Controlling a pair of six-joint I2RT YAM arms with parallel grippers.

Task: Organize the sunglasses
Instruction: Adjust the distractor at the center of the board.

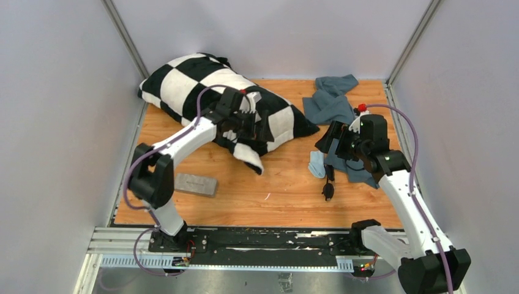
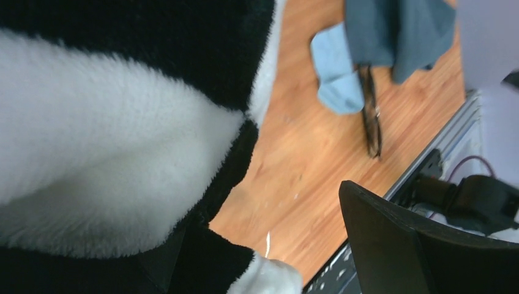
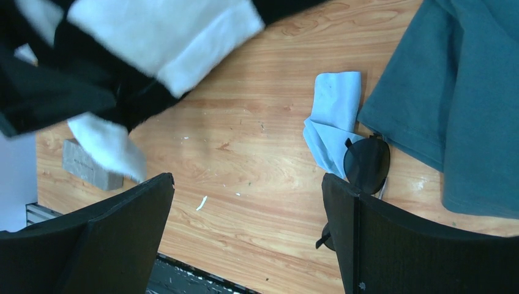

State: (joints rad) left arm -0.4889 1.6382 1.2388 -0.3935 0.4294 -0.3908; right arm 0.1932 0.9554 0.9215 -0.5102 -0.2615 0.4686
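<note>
From above, the sunglasses (image 1: pixel 328 184) lay on the tabletop (image 1: pixel 281 190), just nearside of the light-blue cloth (image 1: pixel 316 164). Their long axis ran from the far side toward the arm bases. The right hand (image 1: pixel 333 144) hung just beyond them, so they lay a short way back toward its own base. The left hand (image 1: pixel 245 122) was well apart from them, up against the checked pillow (image 1: pixel 183 79). The right arm was plainly the nearer.

In the left wrist view, the pillow filled most of the frame and hid one finger. That hand was fully open, not pinching the fabric. The sunglasses (image 2: pixel 370 116) showed far off, one end against the blue cloth.

In the right wrist view, the two fingers stood wide apart with nothing between them but bare wood. The sunglasses (image 3: pixel 366 164) sat off to the side of that gap, partly hidden behind the right-side finger (image 3: pixel 398 245). They touched the blue cloth and the edge of the dark teal cloth (image 3: pixel 465 92). By my reckoning, the hand needed to shift sideways toward them before descending.
</note>
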